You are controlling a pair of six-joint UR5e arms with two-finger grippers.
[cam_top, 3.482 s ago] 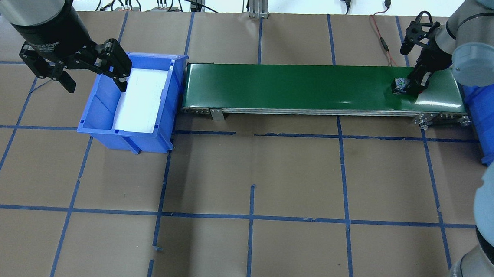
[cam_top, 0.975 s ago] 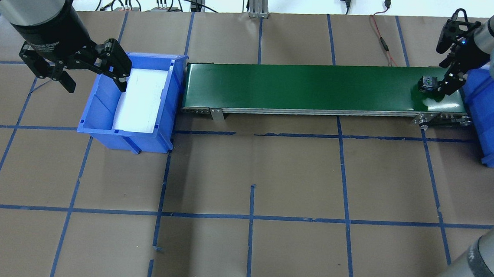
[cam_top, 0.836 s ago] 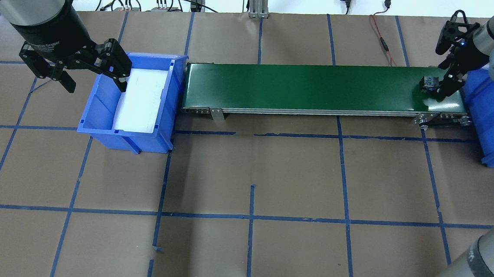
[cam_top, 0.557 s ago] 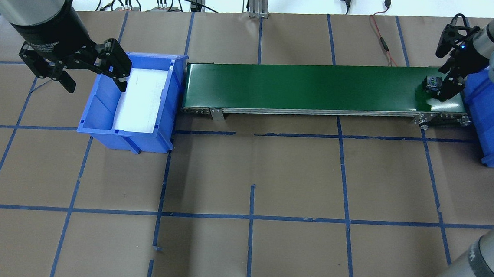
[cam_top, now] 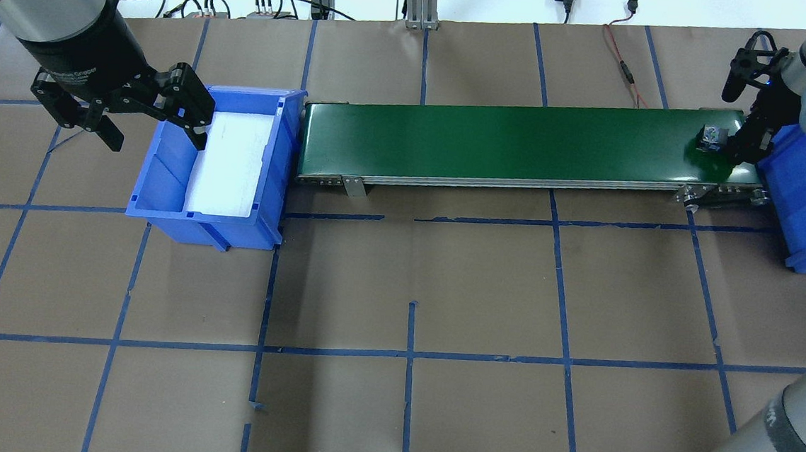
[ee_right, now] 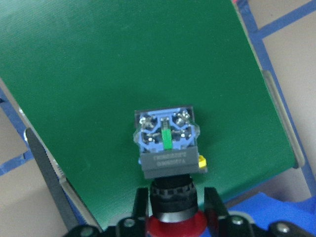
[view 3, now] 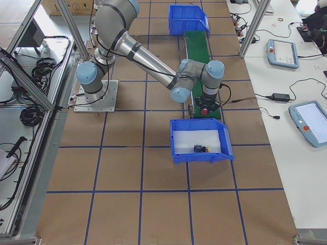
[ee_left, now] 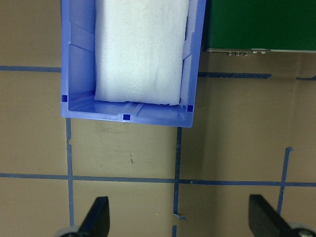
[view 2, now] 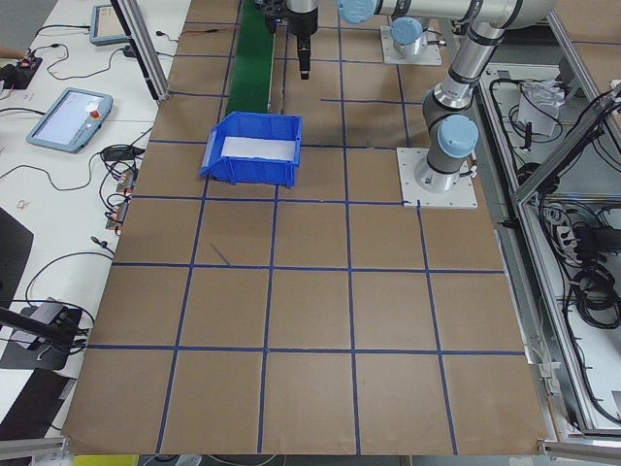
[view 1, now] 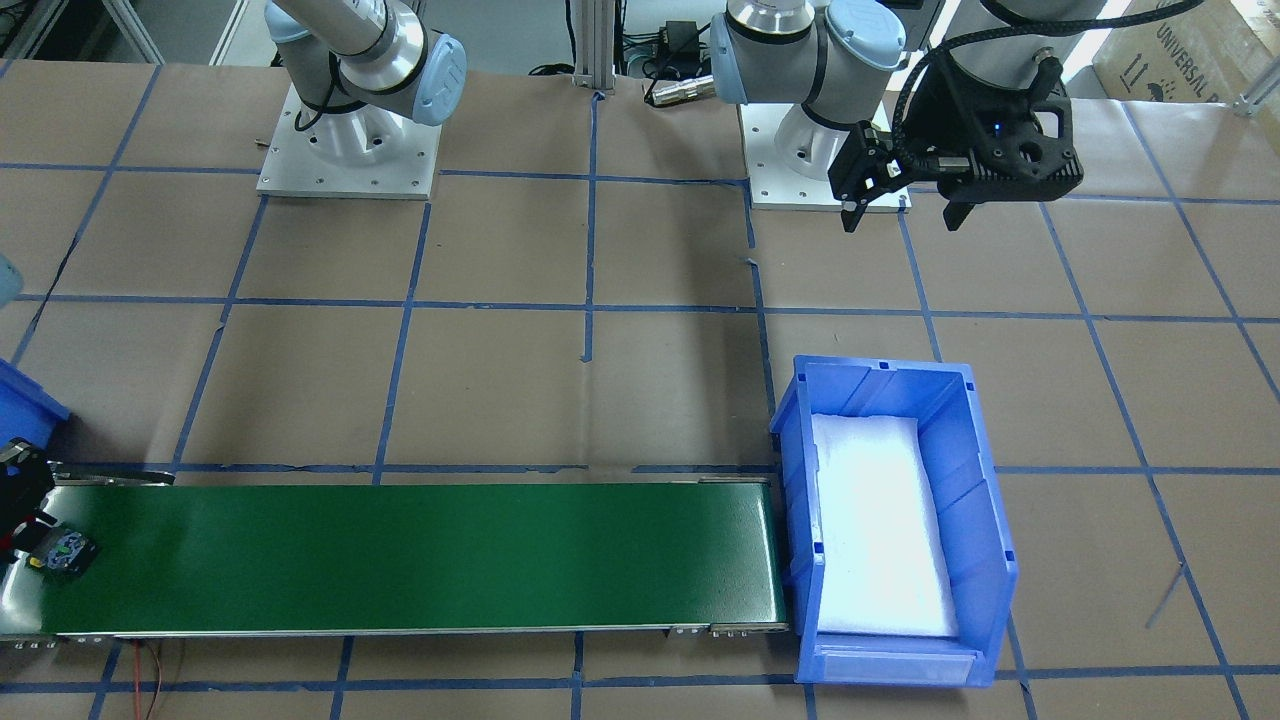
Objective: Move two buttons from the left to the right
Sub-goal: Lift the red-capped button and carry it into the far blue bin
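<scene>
My right gripper is closing on the red-capped button, around its black neck just above the red cap. The button lies on the right end of the green conveyor belt; the button also shows in the front-facing view. The yellow-capped button lies on white foam in the right blue bin. My left gripper is open and empty, hovering at the near left side of the left blue bin.
The left bin holds only a white foam pad. The right bin stands right against the belt's right end. Cables and an aluminium post lie along the table's far edge. Blue tape lines grid the brown table.
My right gripper has carried the red-capped button to the right along the belt, up to its right end beside the right bin. The left arm has not moved.
</scene>
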